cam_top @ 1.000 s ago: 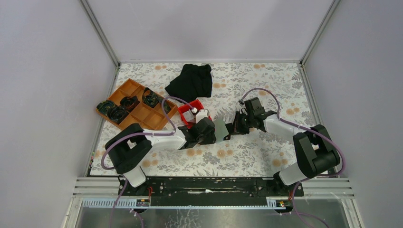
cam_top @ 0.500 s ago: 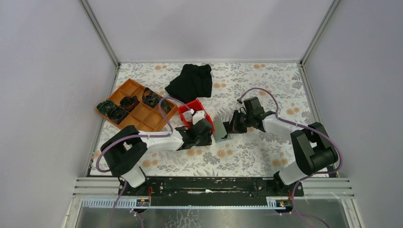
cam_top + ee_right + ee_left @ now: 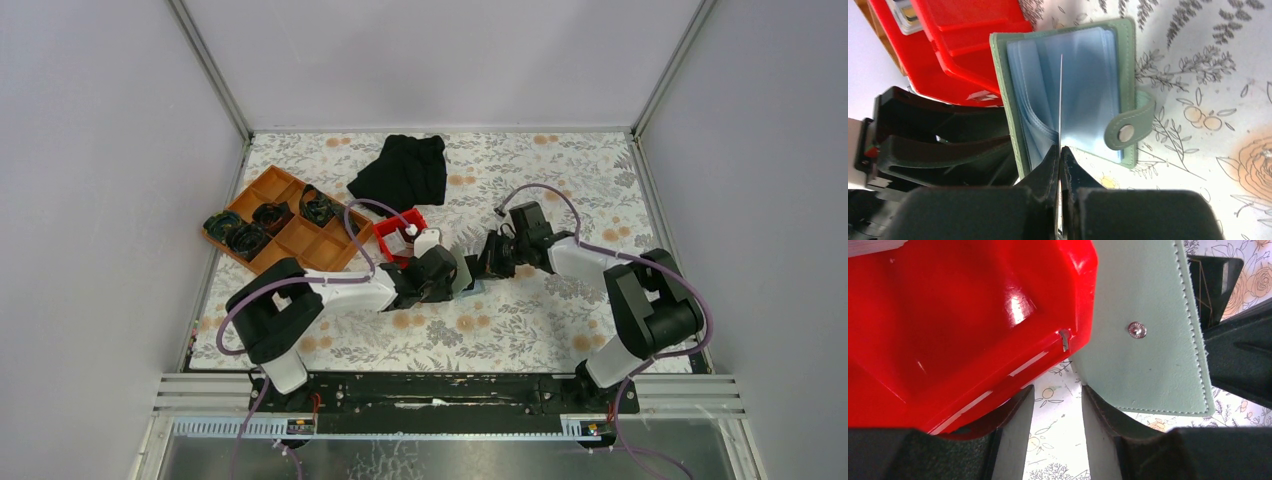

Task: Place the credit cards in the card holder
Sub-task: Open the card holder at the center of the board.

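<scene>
The card holder (image 3: 1083,75) stands open on its edge, grey-green cover outside, pale blue sleeves facing my right gripper (image 3: 1060,147). That gripper is shut on a thin black credit card (image 3: 1060,100), seen edge-on against the sleeves; I cannot tell whether it sits in a slot. In the left wrist view the holder's cover (image 3: 1143,300) with its snap leans on the outer side of the right finger of my left gripper (image 3: 1057,390), which is open with only tablecloth in its gap. From above, the holder (image 3: 466,272) sits between both grippers. More cards (image 3: 908,15) lie in the red bin.
The red bin (image 3: 397,228) presses against my left gripper's other finger (image 3: 1018,410). An orange compartment tray (image 3: 285,235) with dark items sits at the left, and a black cloth (image 3: 402,170) lies at the back. The enclosure walls ring the floral tablecloth.
My right gripper has moved left with its card, closing on the holder. The left gripper has shifted slightly toward it, and the red bin has not visibly moved.
</scene>
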Available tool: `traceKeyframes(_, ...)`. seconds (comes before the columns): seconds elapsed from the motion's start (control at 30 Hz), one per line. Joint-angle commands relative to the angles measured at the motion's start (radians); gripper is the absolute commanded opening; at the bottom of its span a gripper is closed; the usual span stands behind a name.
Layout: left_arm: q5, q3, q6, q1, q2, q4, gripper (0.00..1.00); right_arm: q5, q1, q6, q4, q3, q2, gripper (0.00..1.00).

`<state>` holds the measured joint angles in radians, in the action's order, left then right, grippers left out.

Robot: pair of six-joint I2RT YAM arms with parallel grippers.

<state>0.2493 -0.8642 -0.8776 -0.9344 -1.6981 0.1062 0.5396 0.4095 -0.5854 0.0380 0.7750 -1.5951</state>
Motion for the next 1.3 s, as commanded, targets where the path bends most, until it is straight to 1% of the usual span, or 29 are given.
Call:
traceKeyframes(0.0, 0.019, 0.032, 0.016, -0.003, -0.077, 0.115, 0.47, 0.037, 0.001, -0.006, -0.032, 0.070, -0.013, 0.00)
traceKeyframes(0.2, 0.029, 0.052, 0.005, -0.004, -0.068, 0.116, 0.47, 0.023, 0.026, 0.008, -0.006, 0.132, -0.048, 0.00)
traceKeyframes(0.53, 0.030, 0.063, 0.000, -0.006, -0.085, 0.102, 0.47, -0.161, 0.149, 0.165, 0.274, 0.303, -0.176, 0.00)
traceKeyframes(0.73, 0.025, 0.076, -0.012, -0.008, -0.075, 0.086, 0.47, -0.320, 0.181, 0.211, 0.402, 0.372, -0.226, 0.00)
traceKeyframes(0.97, 0.025, 0.102, -0.018, -0.009, -0.011, 0.088, 0.47, -0.578, 0.222, 0.256, 0.552, 0.471, -0.259, 0.00)
traceKeyframes(1.27, 0.028, 0.140, -0.029, -0.012, 0.094, 0.109, 0.47, -0.759, 0.278, 0.266, 0.645, 0.562, -0.321, 0.00)
